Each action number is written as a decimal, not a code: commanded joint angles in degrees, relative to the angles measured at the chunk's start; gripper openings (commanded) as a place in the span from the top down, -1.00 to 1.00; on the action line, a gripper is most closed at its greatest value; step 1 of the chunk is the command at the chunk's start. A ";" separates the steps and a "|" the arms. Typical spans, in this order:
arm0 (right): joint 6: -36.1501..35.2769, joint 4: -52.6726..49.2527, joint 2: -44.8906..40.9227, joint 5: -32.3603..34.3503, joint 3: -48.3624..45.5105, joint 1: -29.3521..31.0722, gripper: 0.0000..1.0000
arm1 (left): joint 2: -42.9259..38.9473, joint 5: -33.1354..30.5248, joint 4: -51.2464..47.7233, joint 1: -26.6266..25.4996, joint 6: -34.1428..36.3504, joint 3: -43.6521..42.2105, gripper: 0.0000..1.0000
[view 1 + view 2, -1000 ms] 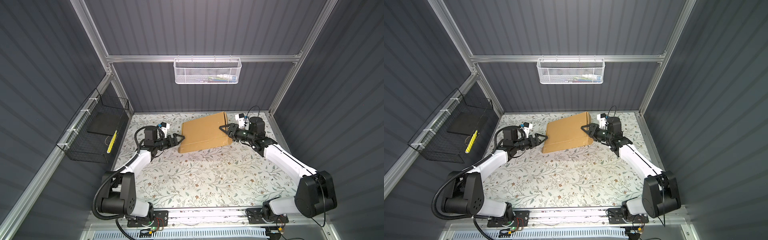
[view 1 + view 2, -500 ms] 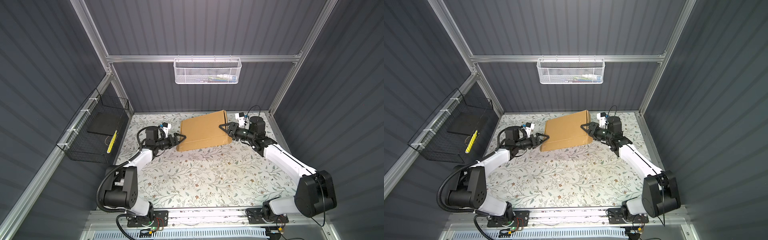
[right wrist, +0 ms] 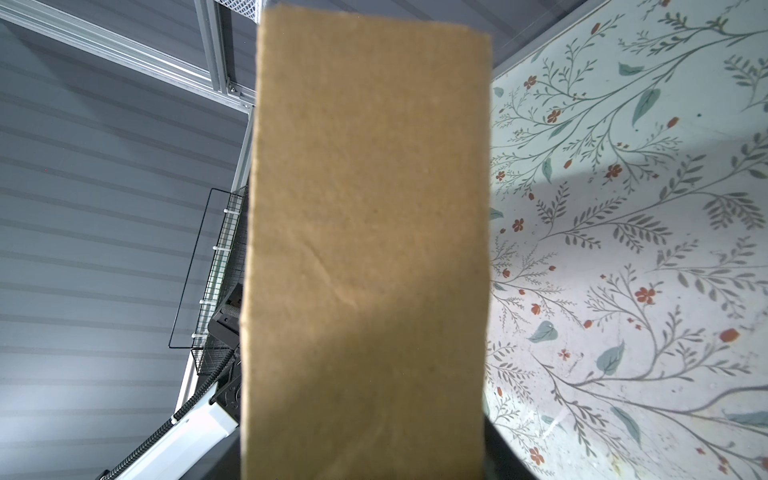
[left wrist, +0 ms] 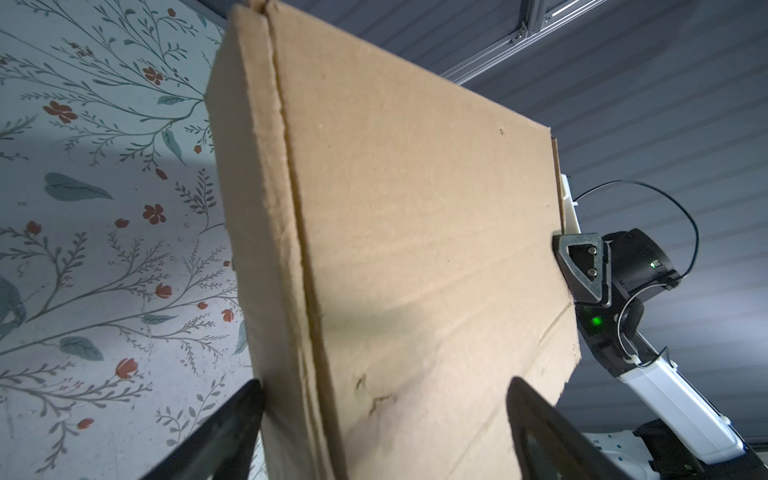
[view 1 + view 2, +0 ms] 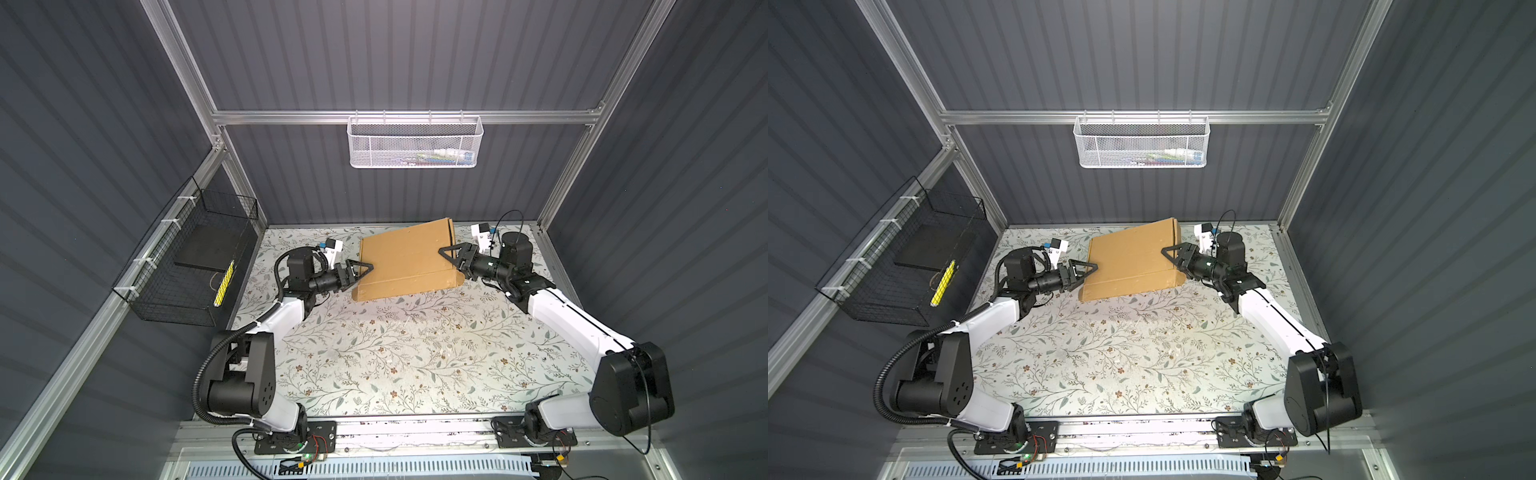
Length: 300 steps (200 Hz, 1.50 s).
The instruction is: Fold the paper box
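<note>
Top views, both: I am logging paper box [image 5: 405, 259] showing upper centre, long axis running left-right; right gripper [image 5: 453, 262] clamping its right end, left gripper [image 5: 361, 272] gaping wide, straddling its left end.

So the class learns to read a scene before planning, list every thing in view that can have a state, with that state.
paper box: lid closed over, front flap untucked, tilted, one end gripped.
right end effector: shut on the paper box's end.
left end effector: open, jaws straddling the opposite end.
white mesh basket: hanging on the back rail, holding small items.
black wire basket: hanging on the side rail, holding a black slab.
</note>
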 commanded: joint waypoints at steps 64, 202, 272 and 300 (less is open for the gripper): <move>1.64 8.35 -1.16 -3.49 0.09 -0.08 0.09 | 2.23 4.97 2.16 0.06 -1.78 0.19 -0.80; 0.76 9.76 0.54 -5.10 -0.78 -0.17 0.14 | 5.35 8.45 9.12 -0.03 -8.00 2.67 -0.78; -1.30 10.02 2.02 -5.59 -1.88 -0.33 0.14 | 5.53 11.23 13.94 -0.03 -13.00 2.66 -0.61; -1.45 10.64 2.50 -5.61 -2.45 -0.60 0.14 | 5.40 11.74 14.71 -0.03 -13.85 2.43 -0.53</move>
